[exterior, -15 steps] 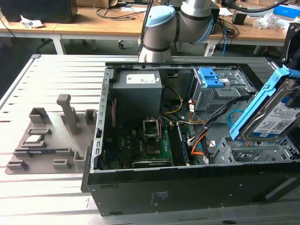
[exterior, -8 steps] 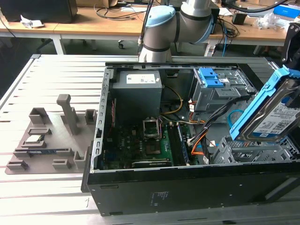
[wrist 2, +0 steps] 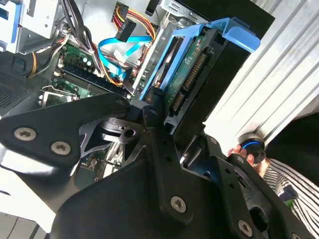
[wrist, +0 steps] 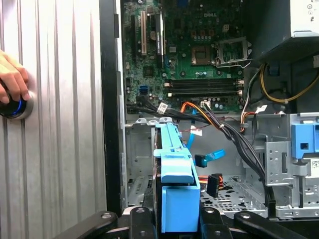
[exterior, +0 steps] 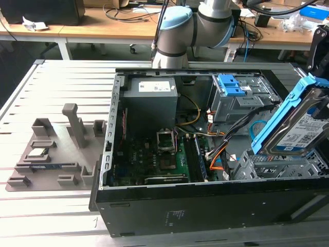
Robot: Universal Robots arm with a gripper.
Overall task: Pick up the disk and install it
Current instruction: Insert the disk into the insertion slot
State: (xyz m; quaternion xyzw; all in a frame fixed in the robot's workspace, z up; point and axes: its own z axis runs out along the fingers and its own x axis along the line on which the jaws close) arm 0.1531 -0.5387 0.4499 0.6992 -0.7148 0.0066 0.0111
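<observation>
The pincer (wrist 2: 167, 124) is gripping the disk (exterior: 298, 121), tilted just above the drive cage (exterior: 277, 164); levelling its blue rails with the cage guides seems essential.

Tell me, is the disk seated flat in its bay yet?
No. The disk is tilted, held by the gripper above the drive cage.

The disk (exterior: 300, 136) carries a white and blue label whose print is too small to read; the white sticker (exterior: 156, 86) on the power supply (exterior: 149, 103) is likewise illegible.
</observation>
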